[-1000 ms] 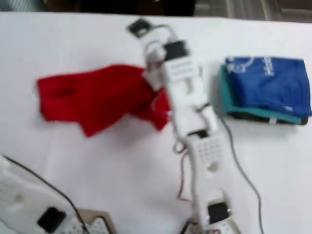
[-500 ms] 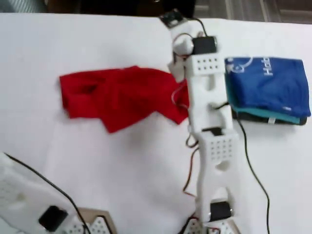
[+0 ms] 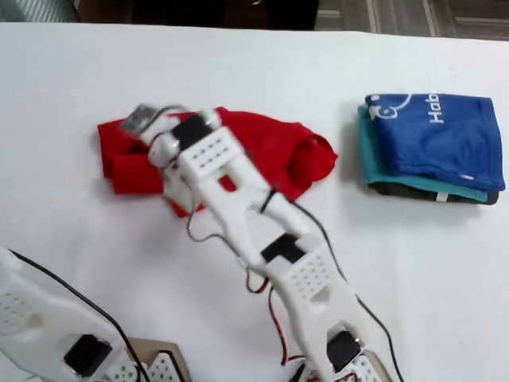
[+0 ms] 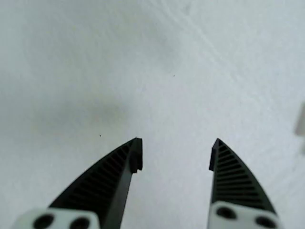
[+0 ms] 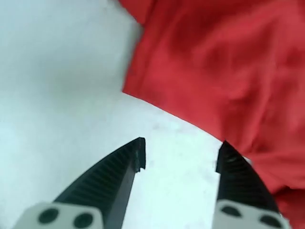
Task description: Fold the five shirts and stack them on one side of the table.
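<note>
One red shirt lies crumpled near the middle of the table. Right gripper: jaws apart, empty, over the shirt's border. Left gripper: jaws apart, empty, over bare surface. Folded stack, blue uppermost, sits by the right edge.

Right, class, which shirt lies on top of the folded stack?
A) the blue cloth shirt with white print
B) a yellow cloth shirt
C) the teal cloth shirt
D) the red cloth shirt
A: the blue cloth shirt with white print lies on top of the stack. An edge of the teal cloth shirt shows beneath it, and the red cloth shirt lies apart from the stack.
</note>
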{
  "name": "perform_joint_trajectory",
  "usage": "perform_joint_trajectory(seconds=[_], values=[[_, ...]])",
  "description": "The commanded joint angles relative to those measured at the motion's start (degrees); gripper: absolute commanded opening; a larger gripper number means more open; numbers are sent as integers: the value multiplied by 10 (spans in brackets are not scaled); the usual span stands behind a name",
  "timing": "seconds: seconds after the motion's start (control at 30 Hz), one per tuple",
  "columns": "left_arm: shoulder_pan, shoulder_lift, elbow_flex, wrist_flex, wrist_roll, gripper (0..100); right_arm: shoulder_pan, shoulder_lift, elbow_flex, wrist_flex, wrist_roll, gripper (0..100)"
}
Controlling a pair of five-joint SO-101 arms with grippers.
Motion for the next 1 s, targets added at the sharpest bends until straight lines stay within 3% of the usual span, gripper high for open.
perform_joint_trajectory(seconds=[0.0,0.2,0.67,0.97], values=[[0,-5,-24,-2,3,249,-28,-33,18,-42,-6,255],[-3,-4,-21,-17,3,249,-64,12,24,-56,-6,255],[-4,-4,-20,-14,3,249,-56,89,24,-116,-5,247],[-4,-4,-20,-14,3,249,-4,118,24,-116,-4,20]])
